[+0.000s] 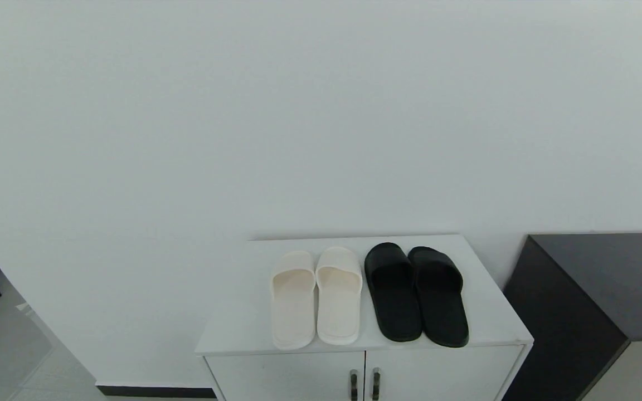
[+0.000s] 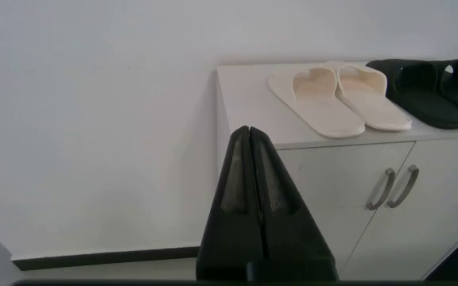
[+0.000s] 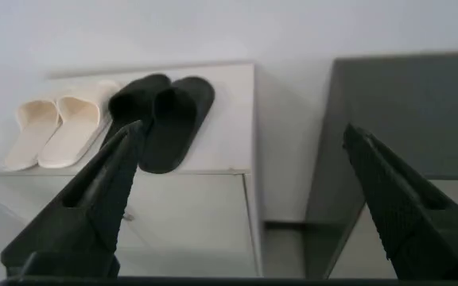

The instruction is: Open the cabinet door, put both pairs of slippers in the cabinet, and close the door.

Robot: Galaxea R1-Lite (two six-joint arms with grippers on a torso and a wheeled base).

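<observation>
**Head view.** You see the white cabinet [image 1: 232, 337] against the wall. Both doors [image 1: 287, 379] are shut, and their two handles [image 1: 364, 384] sit side by side at the middle seam. On its top lie the cream slippers [image 1: 316, 298] at left and the black slippers [image 1: 416, 292] at right, the pairs just beside each other with toes toward the wall. A dark cabinet [image 1: 605, 289] stands to the right.

**Left wrist view.** Your left gripper [image 2: 250, 139] is off the white cabinet's left side, apart from it, its fingers pressed together on nothing. This angle adds the cabinet's left side wall.

**Right wrist view.** Your right gripper [image 3: 243, 135] has its fingers spread wide, holding nothing. Between them you see the white cabinet's right end and the gap to the dark cabinet.
</observation>
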